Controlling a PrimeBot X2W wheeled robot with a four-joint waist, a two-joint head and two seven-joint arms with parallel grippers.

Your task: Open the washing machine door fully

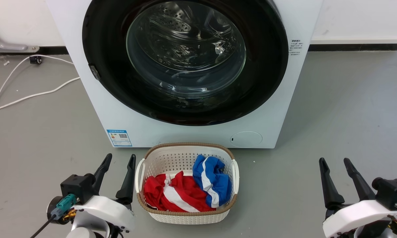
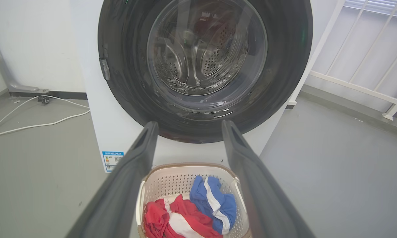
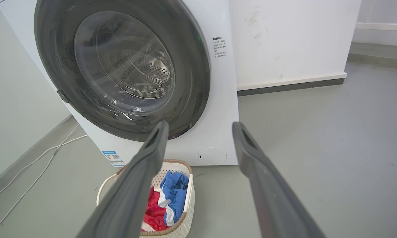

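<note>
1. As the head view looks down, the left gripper (image 1: 120, 156) sits nearest at the lower left, its two dark fingers spread apart and holding nothing.
2. At the lower right, the right gripper (image 1: 334, 160) points the same way, its fingers also parted and empty, with bare grey floor (image 1: 334, 109) ahead of it.
3. Between the two, and much closer to the left one, a white laundry basket (image 1: 188, 144) with a brown rim stands on the floor. Its left handle is just beside the left gripper's inner finger.
4. Inside the basket lie a red-and-white garment (image 1: 172, 195) and, partly over it, a blue-and-white garment (image 1: 213, 180).
5. Just behind the basket stands the washing machine (image 1: 119, 109), white, with a blue label (image 1: 119, 137) low on its left and a small round flap (image 1: 246, 138) low on its right.
6. Its front is mostly covered by the washing machine door (image 1: 102, 49), a glossy black ring around a bulging glass bowl. It stands slightly ajar, a small grey catch (image 1: 95, 72) at its left edge. The perforated steel drum shows through the glass.
7. Farthest left, a white cable (image 1: 29, 96) trails across the floor toward the wall.
</note>
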